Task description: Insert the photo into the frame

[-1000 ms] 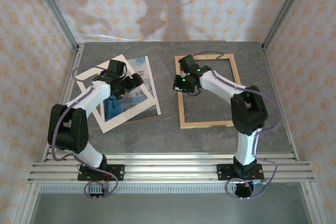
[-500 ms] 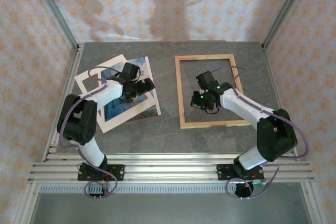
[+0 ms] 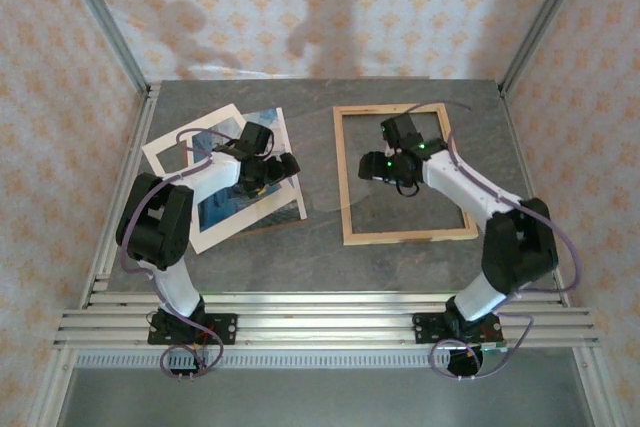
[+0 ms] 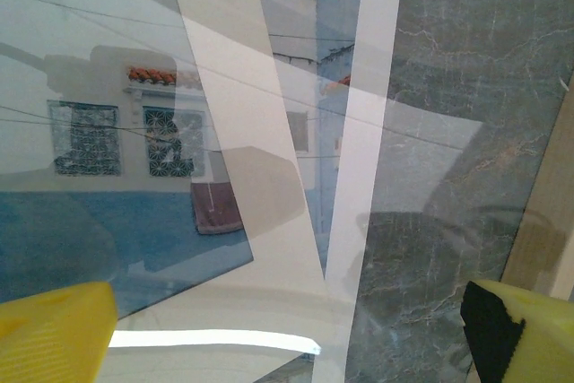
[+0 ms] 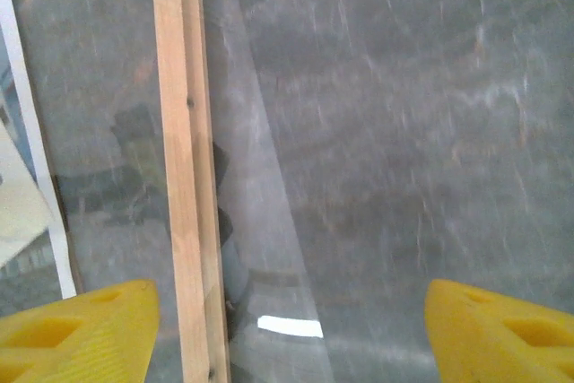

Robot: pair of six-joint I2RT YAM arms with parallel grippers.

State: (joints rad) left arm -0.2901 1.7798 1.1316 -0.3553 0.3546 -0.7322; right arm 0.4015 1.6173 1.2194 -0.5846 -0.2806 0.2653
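Note:
The photo (image 3: 262, 133) of a white building and blue sky lies flat at the left, partly under a cream mat (image 3: 232, 231). In the left wrist view the photo (image 4: 108, 132) and the mat (image 4: 269, 221) lie close below. My left gripper (image 3: 287, 168) hovers over their right edge, open (image 4: 287, 334), with nothing between its yellow fingers (image 4: 54, 329). The light wooden frame (image 3: 345, 187) lies at the right. My right gripper (image 3: 369, 166) is open (image 5: 291, 329) just above the frame's left rail (image 5: 184, 132), which runs near its left finger (image 5: 81, 329).
A clear sheet with glare overlaps the frame's left rail (image 5: 269, 248) and the grey table (image 3: 320, 257) between the two arms. A tan strip (image 4: 538, 221) shows at the right edge of the left wrist view. Patterned walls close in the table on three sides.
My right gripper swung from the frame's left rail down into its middle, then back up toward the left rail. My left gripper slid right along the photo.

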